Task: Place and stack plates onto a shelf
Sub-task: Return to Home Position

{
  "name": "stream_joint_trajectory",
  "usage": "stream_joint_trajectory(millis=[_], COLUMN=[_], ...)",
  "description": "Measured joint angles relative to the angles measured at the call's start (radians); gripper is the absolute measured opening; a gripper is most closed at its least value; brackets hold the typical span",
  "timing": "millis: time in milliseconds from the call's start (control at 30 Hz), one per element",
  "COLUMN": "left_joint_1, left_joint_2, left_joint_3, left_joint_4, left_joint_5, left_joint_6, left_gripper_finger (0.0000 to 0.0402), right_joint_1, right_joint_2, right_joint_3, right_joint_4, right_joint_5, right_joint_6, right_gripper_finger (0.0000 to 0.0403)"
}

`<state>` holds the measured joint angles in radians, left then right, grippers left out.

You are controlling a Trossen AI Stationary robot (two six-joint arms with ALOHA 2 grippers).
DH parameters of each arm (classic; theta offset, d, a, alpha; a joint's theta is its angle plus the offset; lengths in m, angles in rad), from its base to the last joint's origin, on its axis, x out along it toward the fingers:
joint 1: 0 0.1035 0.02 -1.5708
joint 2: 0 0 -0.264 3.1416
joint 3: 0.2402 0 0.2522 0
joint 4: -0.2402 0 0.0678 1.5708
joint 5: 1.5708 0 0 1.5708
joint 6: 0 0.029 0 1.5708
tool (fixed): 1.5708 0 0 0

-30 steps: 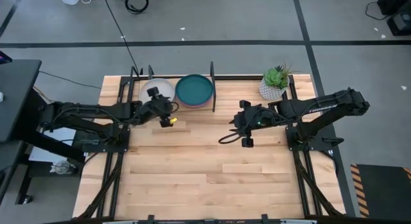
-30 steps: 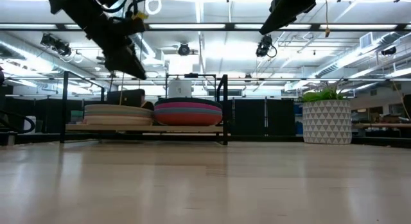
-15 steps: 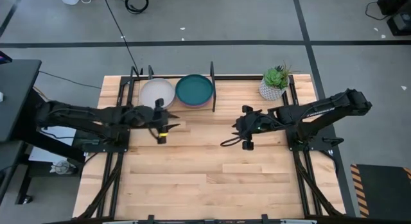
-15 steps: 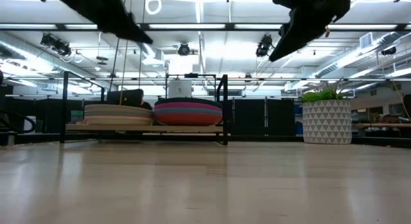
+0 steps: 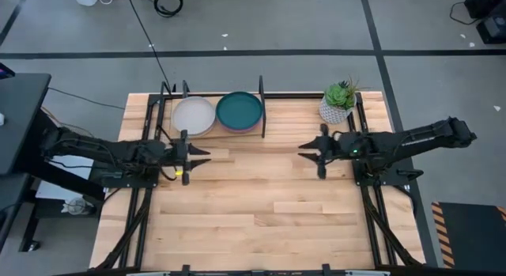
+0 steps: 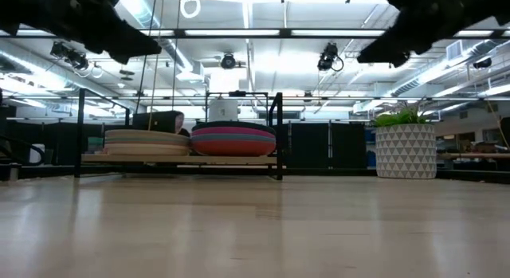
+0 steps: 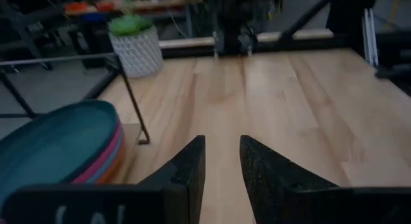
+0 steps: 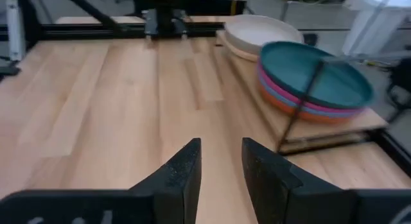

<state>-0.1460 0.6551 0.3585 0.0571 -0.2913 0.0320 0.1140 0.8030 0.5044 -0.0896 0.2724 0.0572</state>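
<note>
Two stacks of plates rest on the shelf (image 5: 261, 110) at the table's far side. The left stack is cream-white on top (image 5: 194, 115) (image 6: 147, 141) (image 8: 260, 33). The right stack has a dark teal plate on top (image 5: 239, 111) (image 7: 58, 147) (image 8: 314, 76), with pink and orange rims below it (image 6: 233, 139). My left gripper (image 5: 199, 155) (image 7: 221, 163) hovers open near the table's left edge, nearer than the shelf. My right gripper (image 5: 304, 152) (image 8: 221, 163) hovers open right of centre. The two point level at each other, and neither holds anything.
A potted plant in a white patterned pot (image 5: 338, 102) (image 6: 405, 146) stands at the far right corner. The shelf's black upright rods (image 5: 261, 90) (image 8: 302, 99) rise beside the teal stack. Bare wooden tabletop (image 5: 253, 205) spreads between the grippers and toward the near edge.
My left gripper has drawn away from the cream-white stack toward the table's near-left and turned level, pointing right. My right gripper has pulled back a little toward the right edge and levelled out. Both stacks have stayed still.
</note>
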Motion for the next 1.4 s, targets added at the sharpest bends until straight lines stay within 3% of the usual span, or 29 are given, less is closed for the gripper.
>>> stream_joint_trajectory(millis=[400,600,1033,1233,1400], left_joint_1=[0.001,0.001,0.003,0.003,0.003], left_joint_2=[-0.295,-0.366,-0.395,-0.394,-0.394], left_joint_3=[-0.186,-0.26,-0.35,-0.35,-0.35], left_joint_4=[0.08,0.158,0.293,0.288,0.29], left_joint_5=[-0.059,-0.072,-0.075,-0.075,-0.075], left_joint_6=[-0.021,-0.021,0.04,0.112,0.146], left_gripper_finger=[0.0103,0.0103,0.0103,0.0103,0.0103], right_joint_1=[-0.055,-0.077,-0.091,-0.091,-0.091], right_joint_2=[-0.359,-0.486,-0.58,-0.575,-0.575], right_joint_3=[-0.205,-0.302,-0.498,-0.498,-0.498], right_joint_4=[0.033,0.075,0.246,0.24,0.247], right_joint_5=[0.05,0.047,0.04,0.04,0.049], right_joint_6=[0.021,0.03,0.154,0.171,0.095], right_gripper_finger=[0.0107,0.0106,0.0102,0.0102,0.0102])
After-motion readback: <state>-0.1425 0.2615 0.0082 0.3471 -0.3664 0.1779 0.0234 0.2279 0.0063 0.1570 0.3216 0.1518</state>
